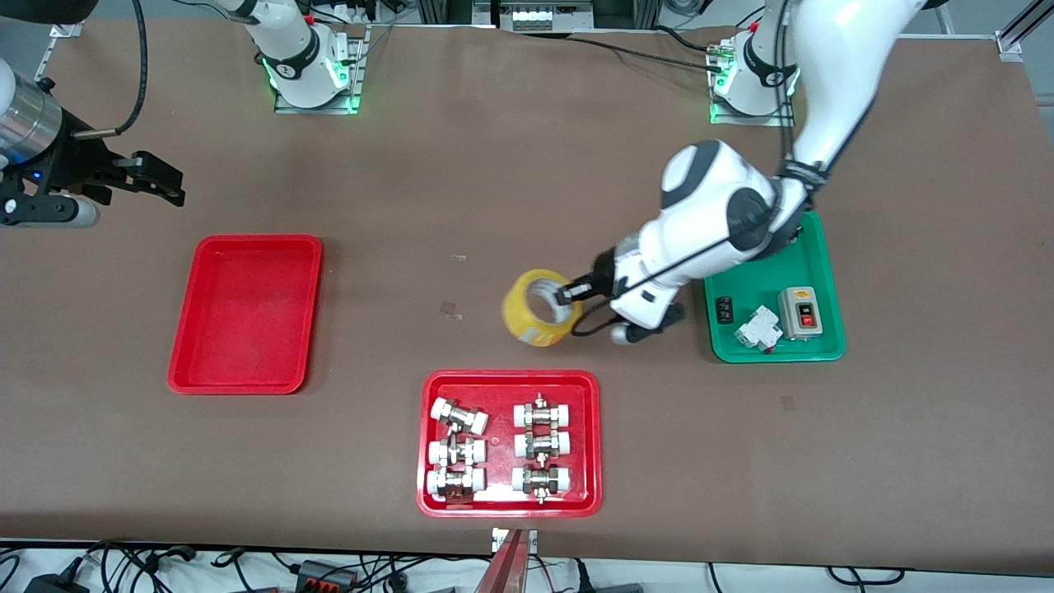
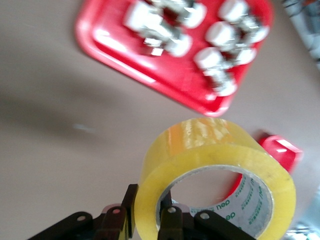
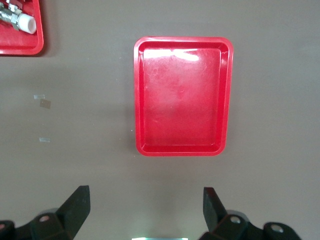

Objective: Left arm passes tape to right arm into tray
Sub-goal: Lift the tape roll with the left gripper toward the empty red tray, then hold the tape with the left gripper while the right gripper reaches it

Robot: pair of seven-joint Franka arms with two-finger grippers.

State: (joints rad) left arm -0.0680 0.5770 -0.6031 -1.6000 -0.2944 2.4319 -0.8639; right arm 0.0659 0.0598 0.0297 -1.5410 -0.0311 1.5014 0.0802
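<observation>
Tape [image 2: 215,165], "deli"-printed core, in left gripper [image 1: 570,294]

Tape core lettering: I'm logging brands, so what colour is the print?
Green on the whitish core of the yellow tape roll; left wrist view.

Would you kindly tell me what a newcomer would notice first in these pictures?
The yellowish translucent roll of packing tape, gripped through its core by the left arm's black hand above the mid-table. Next, the plain red rectangular plastic tray toward the right arm's end, with the right arm's open hand waiting over bare table nearby.
</observation>
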